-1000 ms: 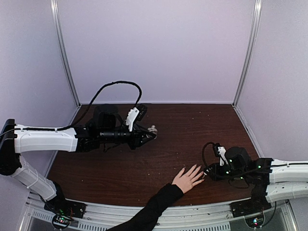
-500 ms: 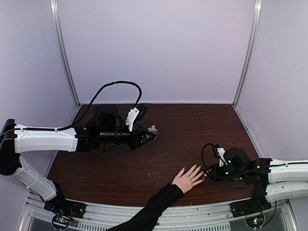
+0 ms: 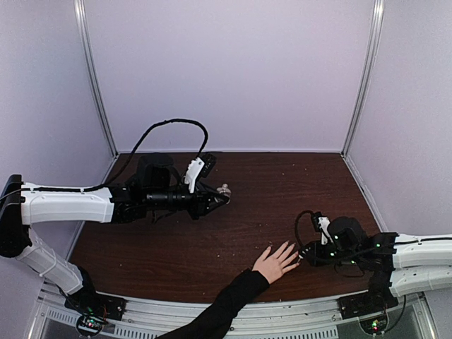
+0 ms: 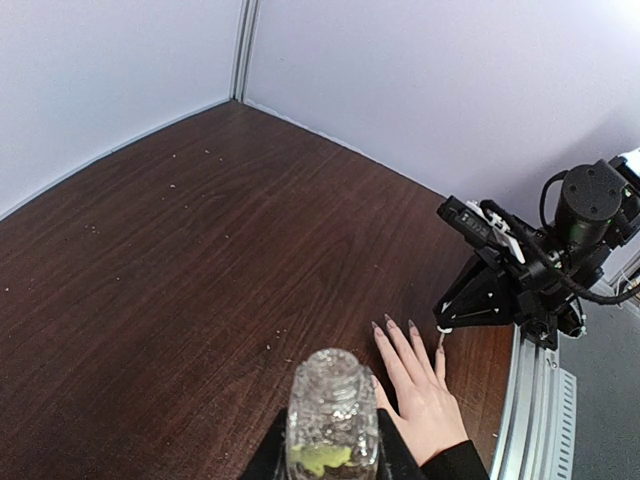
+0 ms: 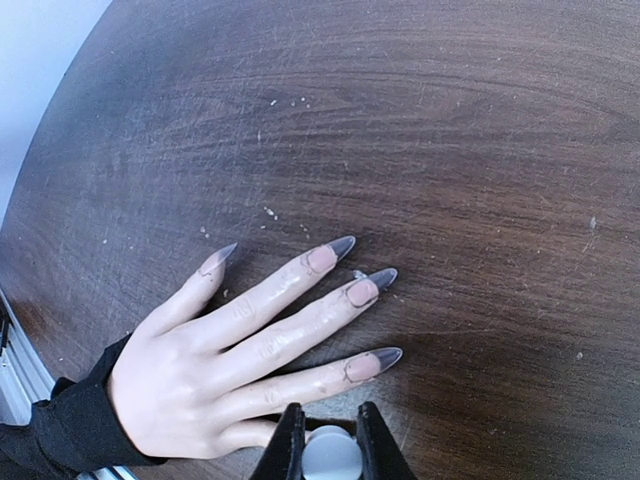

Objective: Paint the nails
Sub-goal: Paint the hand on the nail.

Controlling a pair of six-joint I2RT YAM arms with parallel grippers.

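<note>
A light-skinned hand (image 3: pixel 277 261) in a black sleeve lies flat on the brown table, fingers spread. Its long pointed nails (image 5: pixel 362 291) show pink bases and greyish tips; the little finger's nail is hidden under my right gripper (image 5: pixel 331 440). That gripper is shut on a round white brush cap (image 5: pixel 331 455) right over the little finger (image 4: pixel 439 358). In the top view the right gripper (image 3: pixel 304 256) sits at the hand's right fingertips. My left gripper (image 4: pixel 332 455) is shut on a small clear glass bottle (image 4: pixel 332 405), held off the table at the left (image 3: pixel 223 191).
Purple walls enclose the table (image 3: pixel 282 183) at the back and sides. A metal rail (image 3: pixel 296 311) runs along the near edge. Small pale specks (image 5: pixel 270 212) dot the wood near the hand. The black cable (image 3: pixel 169 126) arches over the left arm.
My right gripper has crept slightly down. The left arm, the bottle and the hand have not moved.
</note>
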